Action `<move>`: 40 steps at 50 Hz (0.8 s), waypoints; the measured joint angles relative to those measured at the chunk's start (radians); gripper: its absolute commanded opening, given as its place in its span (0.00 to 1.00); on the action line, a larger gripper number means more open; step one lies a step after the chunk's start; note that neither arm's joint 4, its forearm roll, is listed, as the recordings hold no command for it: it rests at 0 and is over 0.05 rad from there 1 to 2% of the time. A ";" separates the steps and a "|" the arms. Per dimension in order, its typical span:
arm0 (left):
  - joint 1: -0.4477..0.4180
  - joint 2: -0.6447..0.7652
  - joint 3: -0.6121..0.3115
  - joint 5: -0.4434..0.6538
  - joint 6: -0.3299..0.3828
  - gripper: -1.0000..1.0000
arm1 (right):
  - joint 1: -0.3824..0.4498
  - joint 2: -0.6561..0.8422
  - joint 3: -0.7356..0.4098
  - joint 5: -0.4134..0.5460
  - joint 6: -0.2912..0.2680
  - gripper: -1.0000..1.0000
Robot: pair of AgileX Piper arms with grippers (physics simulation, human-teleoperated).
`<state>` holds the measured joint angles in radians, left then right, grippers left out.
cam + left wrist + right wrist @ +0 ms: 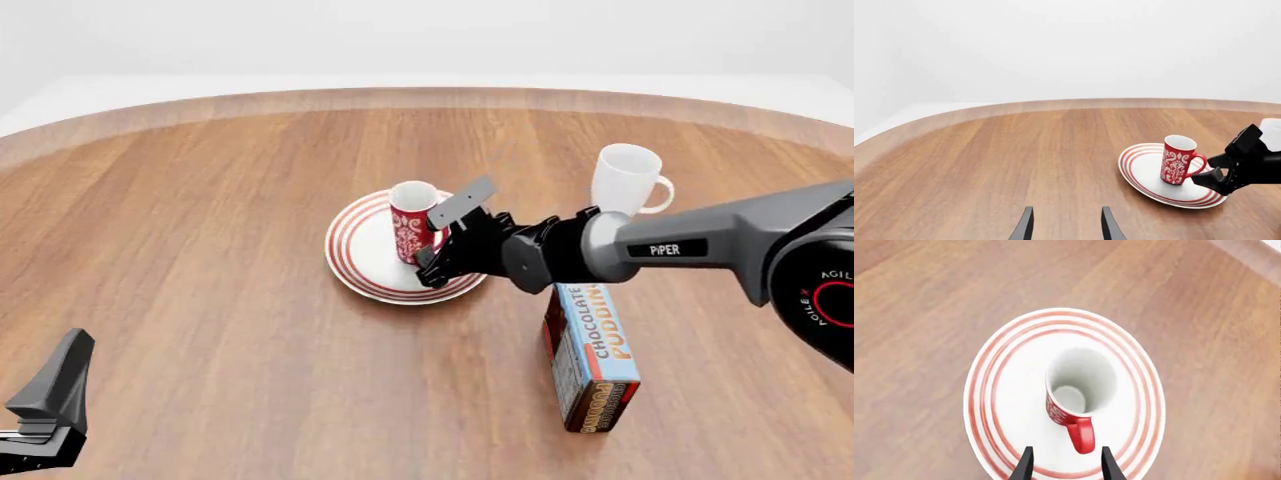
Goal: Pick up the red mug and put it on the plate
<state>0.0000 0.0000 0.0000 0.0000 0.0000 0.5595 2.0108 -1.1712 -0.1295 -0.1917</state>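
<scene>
Right arm extended forward, right gripper (pixel 430 262) open; left gripper (pixel 1066 225) open, low

Your left wrist camera shows the red mug (pixel 1178 160) upright on the plate (pixel 1142 176), its handle facing the right gripper (pixel 1215 168). That gripper's fingers stand spread just beside the handle, gripping nothing. Your left gripper (pixel 1065 225) points over the bare table (pixel 1001 160), well apart from the plate, fingers parted.

Two mugs: one red (pixel 412 221), one white (pixel 626 179). One plate (pixel 360 262), one pudding box (pixel 593 353), two pincers: left (pixel 47 405), right (pixel 447 245).
</scene>
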 measured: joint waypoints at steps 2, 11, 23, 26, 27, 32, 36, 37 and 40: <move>0.000 0.000 0.000 0.000 0.000 1.00 | -0.001 0.000 0.000 -0.001 -0.002 1.00; 0.000 0.000 0.000 0.000 0.000 1.00 | -0.006 -0.005 0.001 -0.006 -0.007 1.00; 0.000 0.000 0.000 0.000 0.000 1.00 | -0.009 -0.035 0.018 -0.008 -0.006 1.00; 0.000 0.000 0.000 0.000 0.000 1.00 | -0.009 -0.050 0.029 -0.009 -0.004 1.00; 0.000 0.000 0.000 0.000 0.000 1.00 | -0.009 -0.056 0.033 -0.009 -0.004 1.00; 0.000 0.000 0.000 0.000 0.000 1.00 | -0.013 -0.091 0.056 -0.009 -0.001 1.00; 0.000 0.000 0.000 0.000 0.000 1.00 | -0.017 -0.125 0.082 -0.011 0.001 1.00; 0.000 0.000 0.000 0.000 0.000 1.00 | -0.017 -0.134 0.088 -0.012 0.002 1.00; 0.000 0.000 0.000 0.000 0.000 1.00 | -0.018 -0.163 0.108 -0.013 0.006 1.00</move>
<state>0.0000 0.0000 0.0000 0.0000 0.0000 0.5419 1.8483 -1.0627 -0.1424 -0.1862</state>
